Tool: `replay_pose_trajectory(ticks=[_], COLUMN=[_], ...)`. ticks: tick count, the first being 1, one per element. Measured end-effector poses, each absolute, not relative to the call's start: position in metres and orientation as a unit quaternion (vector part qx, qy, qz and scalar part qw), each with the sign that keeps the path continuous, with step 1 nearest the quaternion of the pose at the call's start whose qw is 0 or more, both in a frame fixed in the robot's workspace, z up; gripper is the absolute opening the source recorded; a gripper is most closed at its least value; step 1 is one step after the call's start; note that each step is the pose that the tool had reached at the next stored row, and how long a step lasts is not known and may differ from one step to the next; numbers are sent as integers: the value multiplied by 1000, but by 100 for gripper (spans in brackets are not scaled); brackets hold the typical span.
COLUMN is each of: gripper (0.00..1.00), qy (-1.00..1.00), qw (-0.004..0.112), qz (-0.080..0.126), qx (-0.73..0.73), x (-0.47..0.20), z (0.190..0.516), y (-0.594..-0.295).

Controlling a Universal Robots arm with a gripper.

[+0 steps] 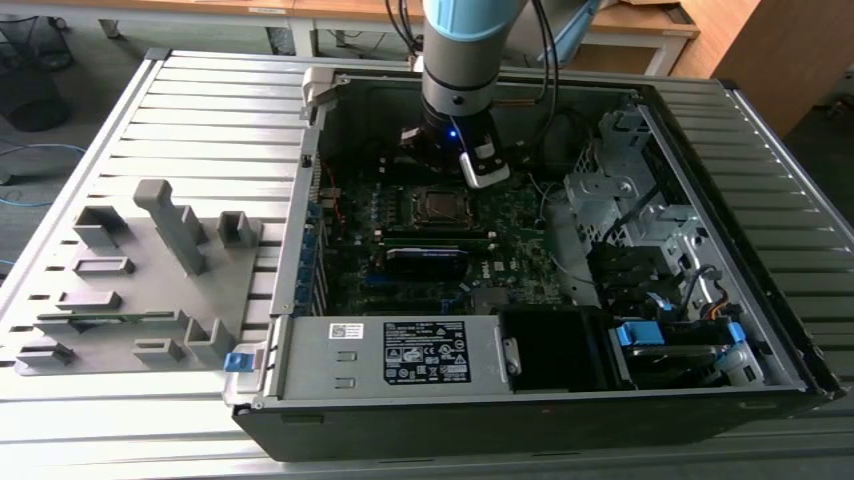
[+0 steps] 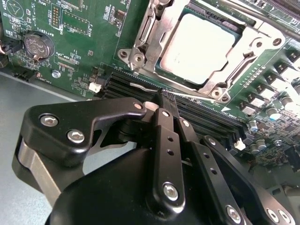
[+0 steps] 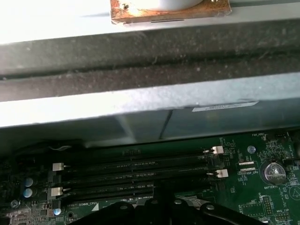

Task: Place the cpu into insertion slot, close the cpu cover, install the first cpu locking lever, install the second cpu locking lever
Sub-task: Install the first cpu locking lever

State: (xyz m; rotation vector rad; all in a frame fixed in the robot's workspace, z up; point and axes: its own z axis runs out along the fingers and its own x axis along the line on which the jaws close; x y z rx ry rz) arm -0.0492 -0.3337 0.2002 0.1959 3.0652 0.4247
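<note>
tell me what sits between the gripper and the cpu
Long black memory slots run across the green board between the gripper and the cpu, as seen in the second wrist view.

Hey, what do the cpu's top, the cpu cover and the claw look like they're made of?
The cpu: likely metal, matte pale silver top with soft glare. The cpu cover: bare metal, thin silver-grey frame with bright edges. The claw: black, matte links with silver screws; metal or plastic, can't tell.
</note>
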Motion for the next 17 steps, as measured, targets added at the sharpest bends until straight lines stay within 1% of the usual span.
replay_pose_trajectory(ticks=[17], gripper=[11], qy=[988], qw=[23], qz=[132], qx=[79], x=[-47], z=[198], y=[-334])
